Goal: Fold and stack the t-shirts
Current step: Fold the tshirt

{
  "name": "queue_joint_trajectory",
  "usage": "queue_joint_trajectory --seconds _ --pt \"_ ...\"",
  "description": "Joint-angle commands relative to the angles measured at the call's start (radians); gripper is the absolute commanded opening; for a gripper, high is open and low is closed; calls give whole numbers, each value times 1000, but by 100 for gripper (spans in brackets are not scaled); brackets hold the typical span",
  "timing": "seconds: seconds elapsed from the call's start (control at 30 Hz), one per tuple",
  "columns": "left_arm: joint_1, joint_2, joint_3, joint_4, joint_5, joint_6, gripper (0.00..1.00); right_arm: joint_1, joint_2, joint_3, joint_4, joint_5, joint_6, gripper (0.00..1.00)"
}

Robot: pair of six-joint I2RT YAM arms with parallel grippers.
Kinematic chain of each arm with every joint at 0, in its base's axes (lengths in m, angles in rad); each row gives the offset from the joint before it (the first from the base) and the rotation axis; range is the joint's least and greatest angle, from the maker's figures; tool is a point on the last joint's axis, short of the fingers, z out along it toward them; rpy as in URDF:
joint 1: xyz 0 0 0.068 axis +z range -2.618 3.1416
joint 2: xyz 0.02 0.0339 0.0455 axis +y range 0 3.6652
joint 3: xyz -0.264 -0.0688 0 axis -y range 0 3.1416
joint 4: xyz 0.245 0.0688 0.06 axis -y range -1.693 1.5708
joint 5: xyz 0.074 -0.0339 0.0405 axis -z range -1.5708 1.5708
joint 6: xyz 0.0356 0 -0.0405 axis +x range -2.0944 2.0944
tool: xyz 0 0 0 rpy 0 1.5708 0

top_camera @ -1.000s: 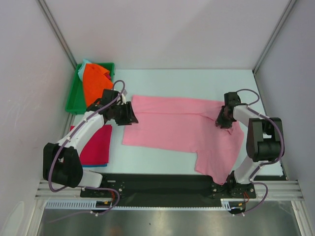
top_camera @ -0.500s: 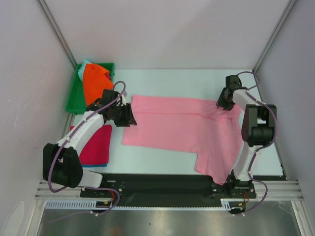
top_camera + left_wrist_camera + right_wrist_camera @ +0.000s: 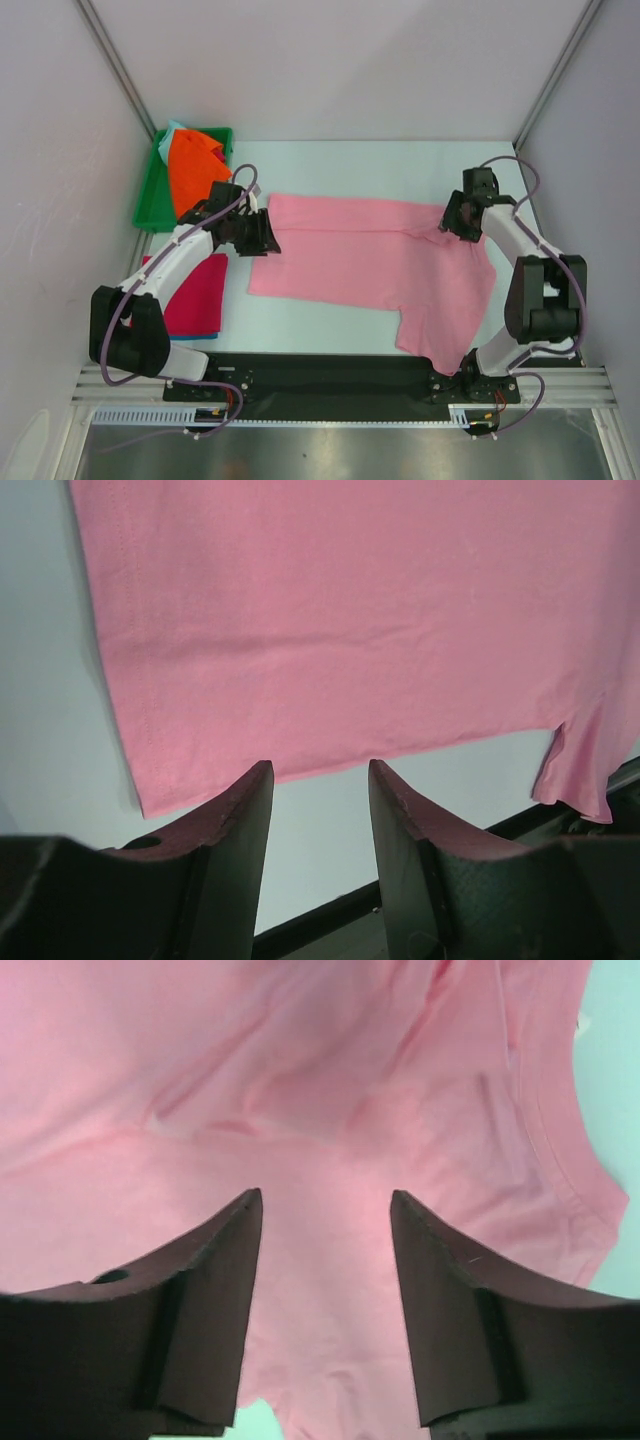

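Right claw [image 3: 325, 1195] and left claw [image 3: 320, 764] both released, empty. Pink shirt [image 3: 350, 255] beneath: soft, light, limp; best pinched at corners.

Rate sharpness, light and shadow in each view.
Top external: even light, sharp, hardly any shadow around the pink t-shirt. Left wrist: hem stitching crisp, left pincer dark and soft. Right wrist: cloth slightly washed out, right pincer dark against it.

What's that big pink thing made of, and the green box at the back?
The pink t-shirt looks like soft, matte knit cloth, perhaps cotton: it lies limp and wrinkled, with stitched hems. The green tray looks like rigid plastic: even colour, straight raised rim.
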Motion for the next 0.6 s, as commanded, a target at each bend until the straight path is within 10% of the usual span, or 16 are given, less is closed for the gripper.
queue_joint_trajectory --seconds 0.0,0.17,0.57 --pt "5 -13 -8 30 22 6 49 -19 -54 -86 92 -94 -11 55" --pt "5 -23 -12 9 22 12 49 -20 -25 -135 198 -158 -9 24" --pt "21 -84 -58 -20 -4 21 49 -20 153 -46 192 -151 -20 35"
